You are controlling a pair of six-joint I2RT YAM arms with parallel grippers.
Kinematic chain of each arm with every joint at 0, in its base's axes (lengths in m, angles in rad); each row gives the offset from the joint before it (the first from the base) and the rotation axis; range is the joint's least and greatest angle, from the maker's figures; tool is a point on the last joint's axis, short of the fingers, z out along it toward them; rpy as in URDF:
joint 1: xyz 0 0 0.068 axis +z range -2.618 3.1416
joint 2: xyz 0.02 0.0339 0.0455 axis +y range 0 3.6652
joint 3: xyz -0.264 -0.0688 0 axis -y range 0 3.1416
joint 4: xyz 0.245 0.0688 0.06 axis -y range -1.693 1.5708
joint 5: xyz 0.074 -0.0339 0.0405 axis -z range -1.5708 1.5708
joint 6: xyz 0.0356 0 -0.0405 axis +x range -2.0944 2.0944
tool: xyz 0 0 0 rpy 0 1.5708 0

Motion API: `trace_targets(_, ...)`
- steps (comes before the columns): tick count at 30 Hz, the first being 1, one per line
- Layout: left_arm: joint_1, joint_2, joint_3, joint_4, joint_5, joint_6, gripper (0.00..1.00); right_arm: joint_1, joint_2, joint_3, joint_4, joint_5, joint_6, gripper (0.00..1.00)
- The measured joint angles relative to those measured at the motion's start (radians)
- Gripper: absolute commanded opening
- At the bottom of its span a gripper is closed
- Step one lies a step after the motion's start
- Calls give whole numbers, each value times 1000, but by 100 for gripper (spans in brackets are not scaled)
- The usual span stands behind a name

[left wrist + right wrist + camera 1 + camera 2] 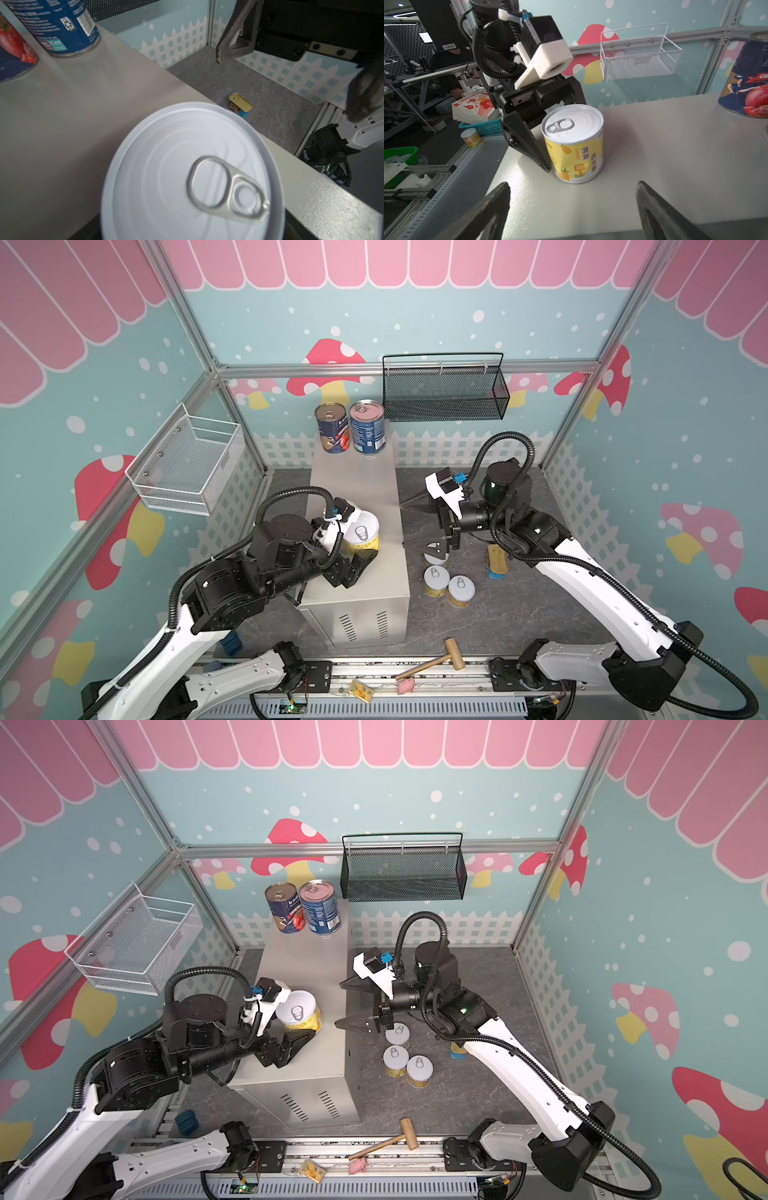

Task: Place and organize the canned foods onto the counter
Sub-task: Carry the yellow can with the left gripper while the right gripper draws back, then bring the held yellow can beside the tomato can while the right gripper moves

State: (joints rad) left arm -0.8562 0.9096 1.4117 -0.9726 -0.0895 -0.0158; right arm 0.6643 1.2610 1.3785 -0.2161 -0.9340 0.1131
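Can: yellow-label can [362, 533] upright, axis vertical, pull-tab up, toward 6 o'clock on counter [365, 489].
Left gripper [563, 135]: jaws flank can; gripping or not, cannot tell.
Right gripper [403, 524]: at can's 3 o'clock, jaws wide, empty.
Left wrist view: SPAM tin [241, 105] unobstructed; mostly arm-covered in top right view.

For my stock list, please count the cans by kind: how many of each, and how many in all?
Tall dark-blue cans: 2
Short yellow cans: 5
SPAM tin: 1
Total: 8
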Motion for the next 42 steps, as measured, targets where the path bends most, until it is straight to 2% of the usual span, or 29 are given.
trace_targets(12,5,-8,-10,22,-1,-4,88,11,-10,-5,0,71,1,95)
trace_targets(19,5,-8,-10,42,-14,-3,78,11,-37,-27,0,96,0,95)
trace_targets(26,28,19,-9,73,-83,-2,76,11,-56,-53,0,226,1,94)
trace_targets(31,106,45,-10,109,-106,14,75,11,-56,-83,6,356,2,93)
trace_targets(34,200,58,-21,145,-82,21,75,11,-56,-98,8,426,3,93)
trace_targets(42,438,95,-53,253,112,59,76,13,-52,-92,-6,615,-16,94)
